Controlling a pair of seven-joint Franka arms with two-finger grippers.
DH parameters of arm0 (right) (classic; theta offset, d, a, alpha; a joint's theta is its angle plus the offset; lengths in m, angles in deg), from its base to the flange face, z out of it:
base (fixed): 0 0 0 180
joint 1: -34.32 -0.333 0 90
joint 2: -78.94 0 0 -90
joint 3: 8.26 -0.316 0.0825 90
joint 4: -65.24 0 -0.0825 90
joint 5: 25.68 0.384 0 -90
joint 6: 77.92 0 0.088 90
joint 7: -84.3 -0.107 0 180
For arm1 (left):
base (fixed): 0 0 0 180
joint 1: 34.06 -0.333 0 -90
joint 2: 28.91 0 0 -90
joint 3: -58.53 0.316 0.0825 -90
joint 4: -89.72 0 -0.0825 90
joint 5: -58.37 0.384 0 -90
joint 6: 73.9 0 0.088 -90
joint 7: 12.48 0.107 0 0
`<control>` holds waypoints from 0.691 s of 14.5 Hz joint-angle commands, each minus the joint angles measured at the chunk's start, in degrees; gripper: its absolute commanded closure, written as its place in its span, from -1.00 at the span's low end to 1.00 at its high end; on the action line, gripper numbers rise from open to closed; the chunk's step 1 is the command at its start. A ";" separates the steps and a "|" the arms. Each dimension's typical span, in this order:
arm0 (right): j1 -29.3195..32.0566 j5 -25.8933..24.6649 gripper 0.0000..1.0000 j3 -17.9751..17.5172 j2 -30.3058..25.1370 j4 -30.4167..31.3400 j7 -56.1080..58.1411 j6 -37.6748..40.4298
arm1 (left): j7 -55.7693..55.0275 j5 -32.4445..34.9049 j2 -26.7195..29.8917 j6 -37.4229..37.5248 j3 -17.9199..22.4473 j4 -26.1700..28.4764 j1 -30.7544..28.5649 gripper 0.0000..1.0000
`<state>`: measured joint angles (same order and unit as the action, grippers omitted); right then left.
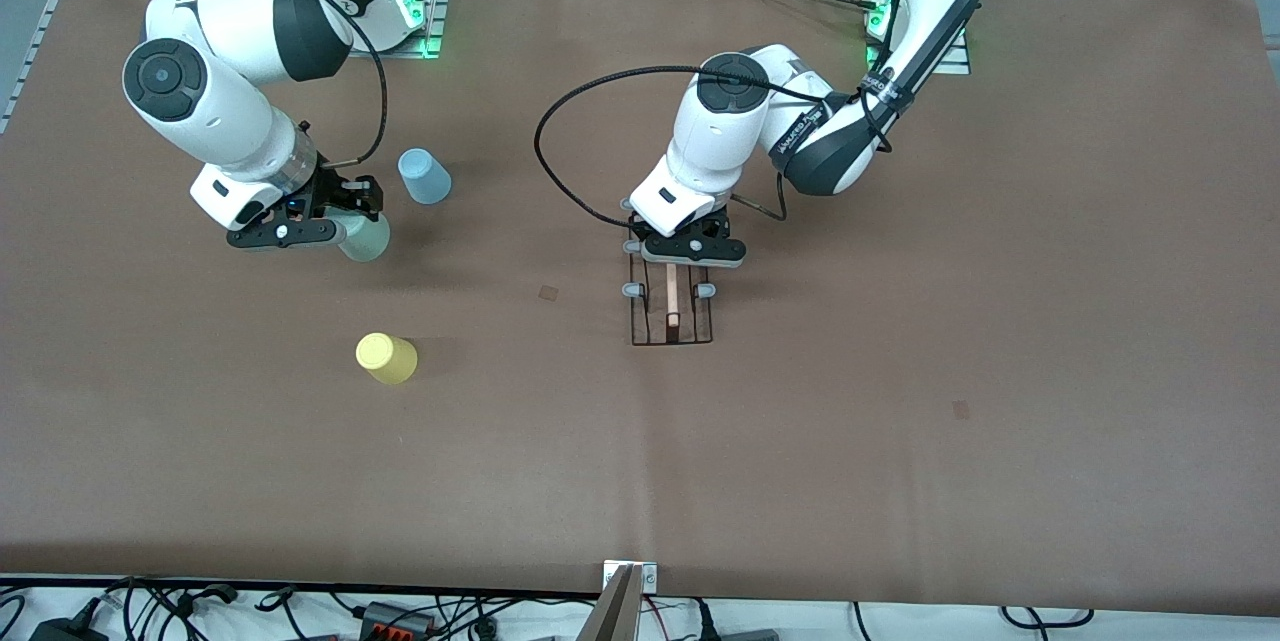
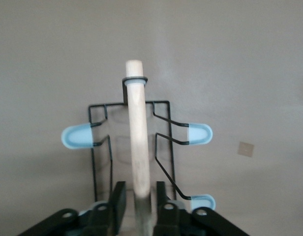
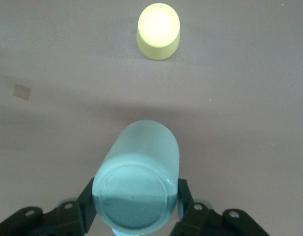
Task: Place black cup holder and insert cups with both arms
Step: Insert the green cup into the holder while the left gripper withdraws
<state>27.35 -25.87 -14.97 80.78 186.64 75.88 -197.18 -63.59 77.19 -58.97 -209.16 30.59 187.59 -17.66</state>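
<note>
The holder (image 1: pixel 672 306) is set down, left gripper (image 2: pixel 139 204) parted narrowly around its rod (image 2: pixel 138 132). The green cup (image 3: pixel 139 179) is clamped in the right gripper (image 3: pixel 136 209); carrying it onto a peg (image 2: pixel 199 133) is judged next.

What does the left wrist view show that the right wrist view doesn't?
Only the left wrist view shows the black cup holder, its wooden handle between the left gripper fingers, which stand slightly apart. Only the right wrist view shows the right gripper shut on the pale green cup, with the yellow cup upside down on the table. Both share the brown table cover.
</note>
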 commanded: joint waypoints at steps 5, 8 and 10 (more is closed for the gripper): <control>-1.91 0.81 1.00 -3.47 -1.40 -2.56 -13.15 4.81 | 15.21 4.03 4.13 27.18 -0.62 -10.91 -3.74 -1.00; -4.71 4.23 1.00 -9.46 -0.61 -8.19 -28.97 6.50 | 25.86 4.64 4.13 44.33 -0.45 -18.05 -5.67 -1.00; -9.79 6.26 1.00 -11.05 1.31 -12.22 -40.04 6.50 | 31.66 4.65 4.13 53.48 -0.10 -21.56 -8.03 -1.00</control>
<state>21.33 -21.15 -25.11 80.31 178.70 44.75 -192.43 -37.54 80.71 -53.92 -162.72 30.63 169.84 -23.83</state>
